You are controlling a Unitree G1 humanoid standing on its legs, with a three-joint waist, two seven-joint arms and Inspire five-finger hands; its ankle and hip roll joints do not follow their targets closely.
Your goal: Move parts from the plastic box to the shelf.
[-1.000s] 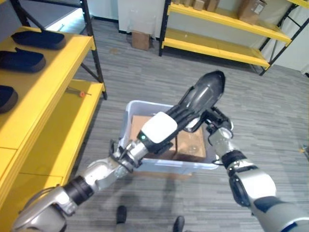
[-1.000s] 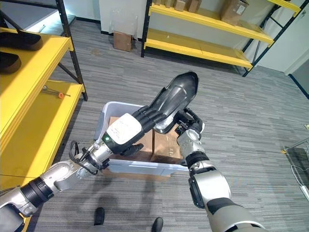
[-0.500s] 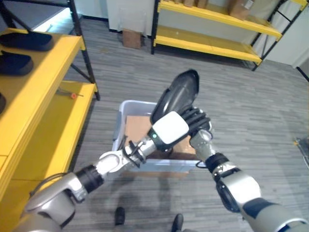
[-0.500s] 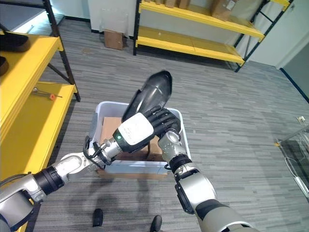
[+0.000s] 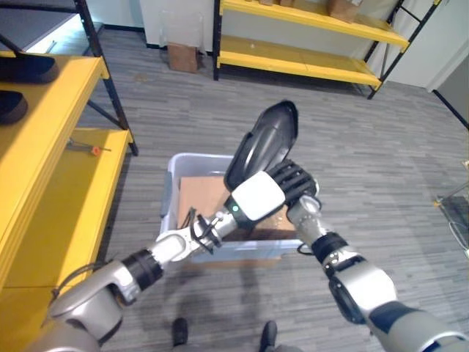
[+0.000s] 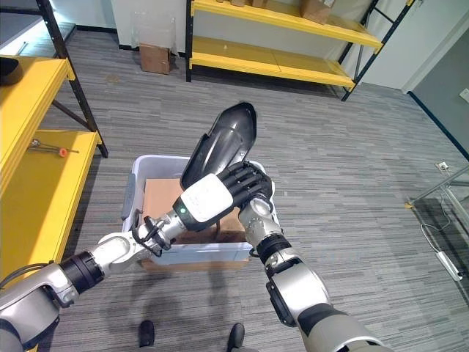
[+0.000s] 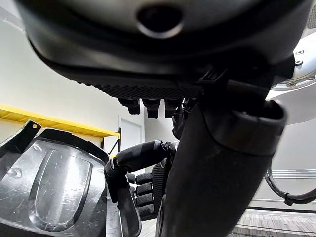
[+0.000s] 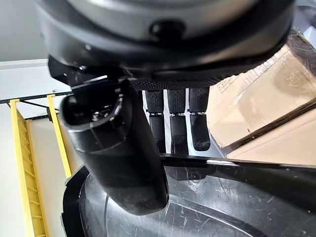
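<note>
- Right hand holds one part: a long, glossy black moulded plastic shell [image 5: 265, 143], raised at centre frame above the pale grey plastic box [image 5: 170, 192] on the grey plank floor [image 5: 381, 161].
- Left hand [image 5: 258, 196], with its white back plate, has its fingers open by the shell's lower end; it enters from the lower left.
- Right hand [image 5: 297, 183] meets the same lower end from the right, fingers wrapped against the shell beside the left hand.
- Box contents: brown cardboard boxes [image 5: 201, 196] lie inside it, under the raised shell.
- Yellow metal shelf [image 5: 51, 139] stands along the left edge of the frame, well apart from the shell; judged, the part is out of the box and not yet placed.
- Handling, as a judgement: the shell looks thin, hollow and light, stiff but able to flex along its length. Its shiny surface is likely slippery, and most of its length stands clear above the grip, so it could swing. A hold on the rim, nearer mid-length, would steady it.
- Left wrist view shows the shell's concave inner face [image 7: 54, 187] with a raised oval panel and fine scratches, which the eye views do not give.
- Right wrist view shows the finger pads [image 8: 177, 126] resting on the shell's edge, with cardboard beyond.
- Eye views alone give the shelf and the shell's overall tilt, upper end leaning to upper right.
</note>
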